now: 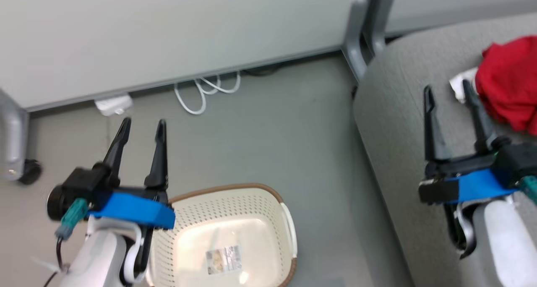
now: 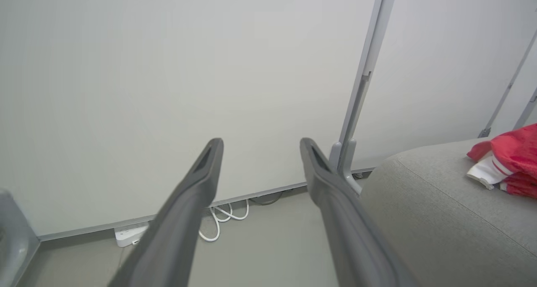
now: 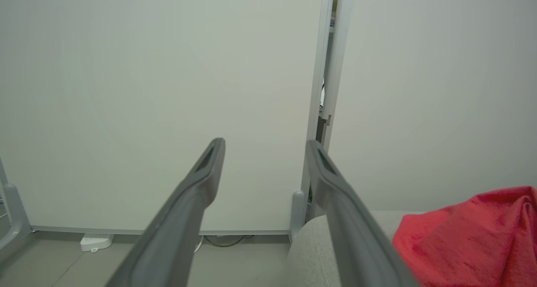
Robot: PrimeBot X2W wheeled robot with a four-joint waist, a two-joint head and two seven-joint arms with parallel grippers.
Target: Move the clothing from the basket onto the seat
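— What sits nearest the robot?
— The basket (image 1: 235, 188), on the grey floor (image 1: 272, 131), its bare bottom showing a small label (image 1: 223, 259). The left gripper (image 1: 143, 123) hovers by its left rim, fingers spread wide, holding nothing.
— And the right gripper (image 1: 446, 87)?
— It hangs above the seat (image 1: 394, 94), fingers parted too, gripping nothing. One finger is just beside the clothing (image 1: 509, 81).
— Where does the clothing lie?
— Heaped on the seat, red with white trim. Farther off, a white cable (image 1: 201, 95) coils at the foot of the wall (image 1: 168, 35).
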